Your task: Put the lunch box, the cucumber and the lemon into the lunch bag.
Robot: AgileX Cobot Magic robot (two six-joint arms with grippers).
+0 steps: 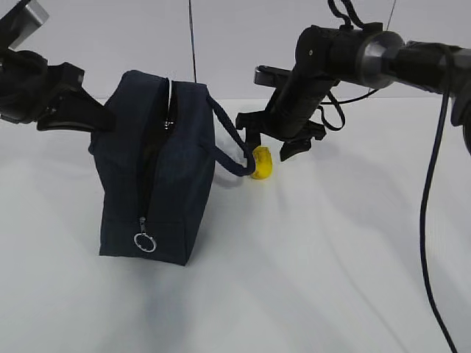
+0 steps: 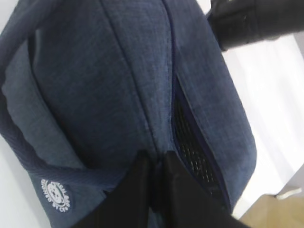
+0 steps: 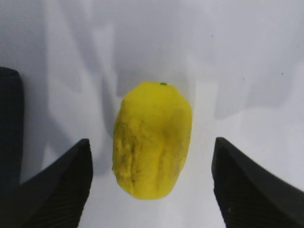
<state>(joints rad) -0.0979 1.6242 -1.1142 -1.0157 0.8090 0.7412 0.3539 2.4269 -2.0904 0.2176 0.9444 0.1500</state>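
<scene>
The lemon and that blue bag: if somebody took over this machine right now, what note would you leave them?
Left gripper: shut, pinching the lunch bag fabric by its unzipped top.
Right gripper: open, fingers either side of the lemon, not yet closed.
Lemon lies on the table beside the bag's handle.
Lunch box and cucumber: not visible; whether they are inside the bag cannot be told.
Still to do: grasp lemon, drop it in.

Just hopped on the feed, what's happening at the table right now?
The left gripper is shut on the fabric of the lunch bag, holding it upright with its zipper open. The right gripper hangs over the lemon on the white table, jaws wide on either side, not touching it. Lunch box and cucumber aren't visible; the bag's inside is hidden.
</scene>
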